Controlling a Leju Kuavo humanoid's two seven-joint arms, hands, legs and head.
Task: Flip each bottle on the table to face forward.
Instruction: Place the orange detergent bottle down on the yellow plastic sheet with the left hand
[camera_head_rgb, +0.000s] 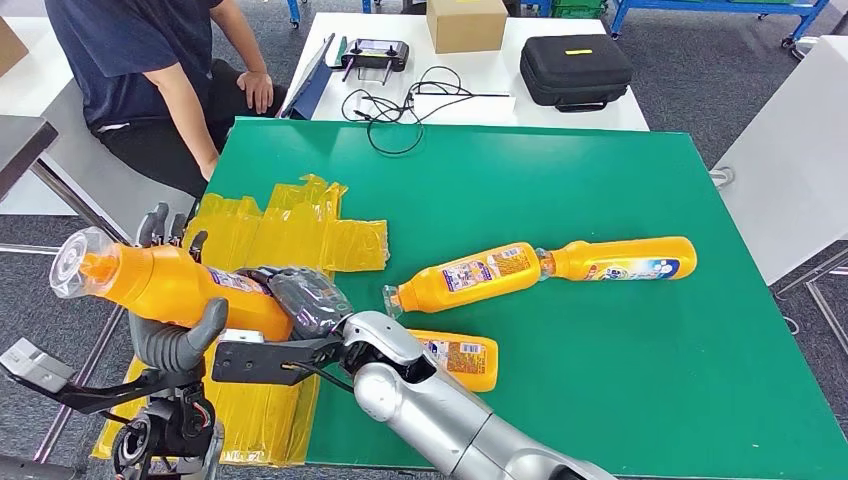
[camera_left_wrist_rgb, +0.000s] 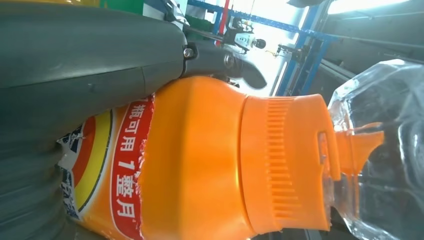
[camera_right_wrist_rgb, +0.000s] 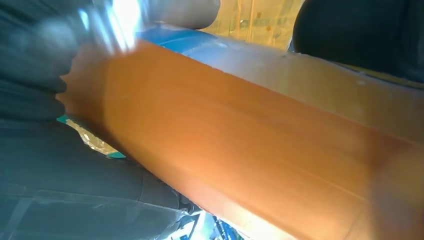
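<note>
Held bottle (camera_head_rgb: 160, 285): I have it off the table at the near left corner, clear cap (camera_head_rgb: 75, 262) pointing left, my left hand (camera_head_rgb: 172, 300) wrapped round its shoulder with thumb below and fingers behind; my right hand (camera_head_rgb: 305, 300) grips its base end, and in the right wrist view the orange body runs across that palm. Second bottle (camera_head_rgb: 470, 275) and third bottle (camera_head_rgb: 620, 260): lying end to end mid-table, touching. Fourth bottle (camera_head_rgb: 460, 358): flat, just beside my right forearm, partly hidden by it. Yellow sheets (camera_head_rgb: 290, 235): crinkled plastic over the left part of the green table (camera_head_rgb: 600, 400), hanging over the near edge. Beyond the far edge: a white table (camera_head_rgb: 500, 100) carrying a cardboard box (camera_head_rgb: 465, 22), black case (camera_head_rgb: 575, 70), controller (camera_head_rgb: 372, 52) and cables (camera_head_rgb: 400, 105). A seated person (camera_head_rgb: 150, 70) at far left, close to the corner. Right end of the green top lies open; grey carpet around.
</note>
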